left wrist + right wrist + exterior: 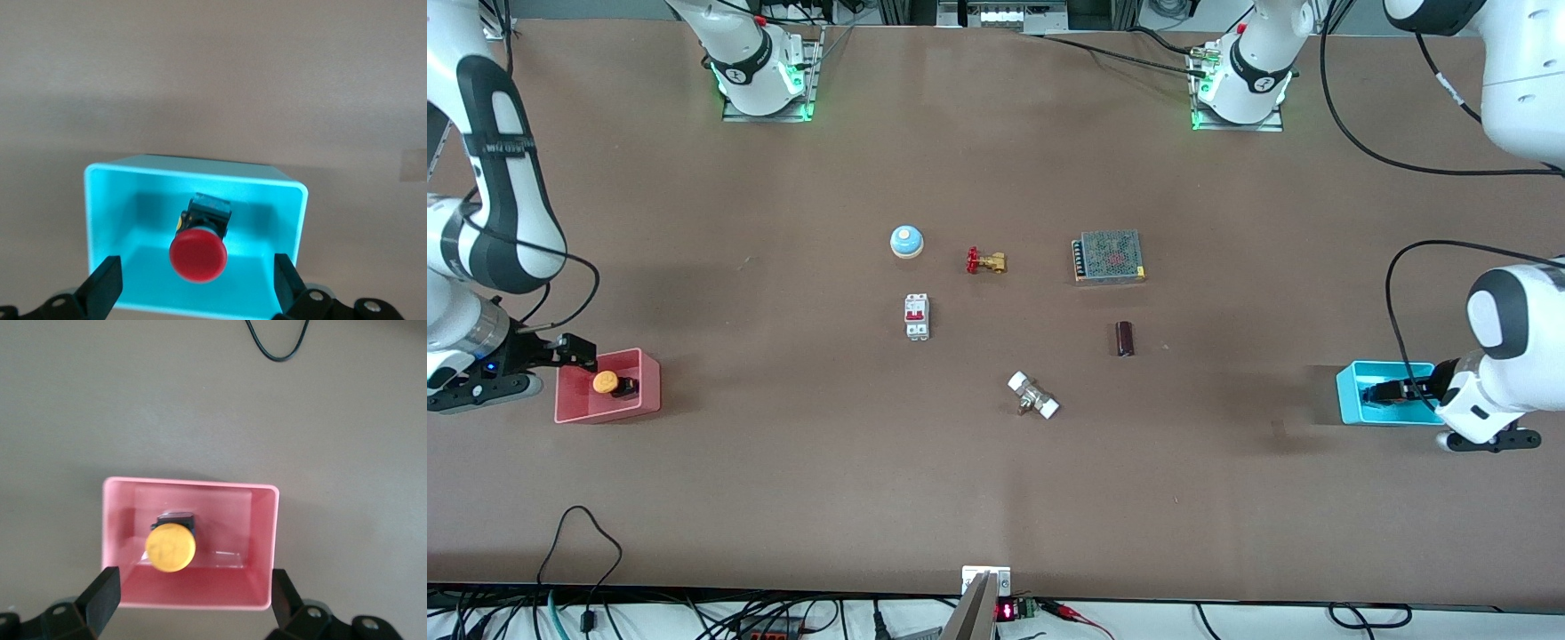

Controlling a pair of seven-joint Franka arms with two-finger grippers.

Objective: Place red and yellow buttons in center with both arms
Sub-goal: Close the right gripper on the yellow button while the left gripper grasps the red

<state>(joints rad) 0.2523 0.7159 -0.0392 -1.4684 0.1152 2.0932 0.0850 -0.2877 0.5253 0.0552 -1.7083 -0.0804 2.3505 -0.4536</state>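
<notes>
While both arms reach out to the two ends of the surface, each button lies in its own bin. The yellow button rests in the pink bin at the right arm's end; in the right wrist view the yellow button lies on its side with the cap up toward the camera and the black body under it. The right gripper hangs over the edge of the pink bin, its fingers spread wide, one at each side of the bin, and they hold nothing.

The red button lies in the cyan bin at the left arm's end, its dark body pointing toward one wall. The left gripper is over this bin, also with fingers spread apart and not touching the button. In the front view the left gripper covers the right part of the cyan bin, so the red button is hidden there.

The middle of the surface carries other things: a blue bell, a brass valve beside it, a circuit breaker nearer to the front camera than the bell, a white-ended fitting, a dark cylinder and a metal mesh box.
</notes>
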